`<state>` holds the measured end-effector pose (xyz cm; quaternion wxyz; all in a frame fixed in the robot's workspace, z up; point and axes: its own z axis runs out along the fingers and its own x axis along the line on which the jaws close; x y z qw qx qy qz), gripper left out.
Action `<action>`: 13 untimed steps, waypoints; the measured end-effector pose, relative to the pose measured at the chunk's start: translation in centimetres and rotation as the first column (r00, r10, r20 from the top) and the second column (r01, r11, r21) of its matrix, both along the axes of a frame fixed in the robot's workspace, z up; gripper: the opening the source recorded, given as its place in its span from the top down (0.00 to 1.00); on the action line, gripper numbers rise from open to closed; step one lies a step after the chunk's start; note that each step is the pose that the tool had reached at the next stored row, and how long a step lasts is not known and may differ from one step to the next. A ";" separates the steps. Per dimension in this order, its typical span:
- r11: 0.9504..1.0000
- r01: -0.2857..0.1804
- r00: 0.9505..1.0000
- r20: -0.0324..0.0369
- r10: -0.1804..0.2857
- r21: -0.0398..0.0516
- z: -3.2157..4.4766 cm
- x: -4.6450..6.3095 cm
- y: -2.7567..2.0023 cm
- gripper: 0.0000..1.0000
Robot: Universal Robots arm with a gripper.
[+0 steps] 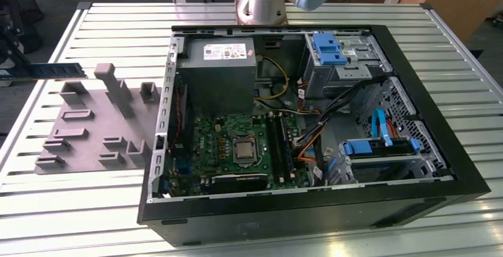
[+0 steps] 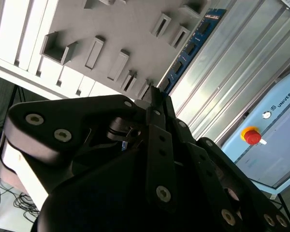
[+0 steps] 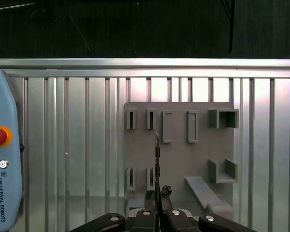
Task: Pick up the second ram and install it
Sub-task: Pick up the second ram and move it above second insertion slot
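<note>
- The slatted metal bench carries everything I am working with.
- The open black computer case lies on its side and takes up the middle of the bench.
- The arm's base stands at the far edge of the bench, just behind the case.
- The grey fixture with its blocks and slots lies flat just beside the case, toward the bench's edge at the exterior view's left.
- The green motherboard sits inside the case on the side nearest the fixture, with long black slots beside the processor socket.
- The pale blue pendant with 1 red button rests on the bench, apart from the fixture.
- The gripper is clamped narrow on 1 end of the second ram. I see it edge-on between the fingertips in the first wrist view.
- That stick hangs over the bench's edge at the exterior view's left. Its free end is near the fixture's tall post, well apart from the case.
</note>
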<state>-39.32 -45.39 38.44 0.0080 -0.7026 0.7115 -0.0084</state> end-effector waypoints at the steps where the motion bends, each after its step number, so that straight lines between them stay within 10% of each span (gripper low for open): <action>1: 1.000 0.000 1.000 0.000 0.000 0.000 0.00 0.1 0.00 0.86; 13: 1.000 0.000 1.000 0.000 0.000 0.000 0.00 0.8 0.00 0.86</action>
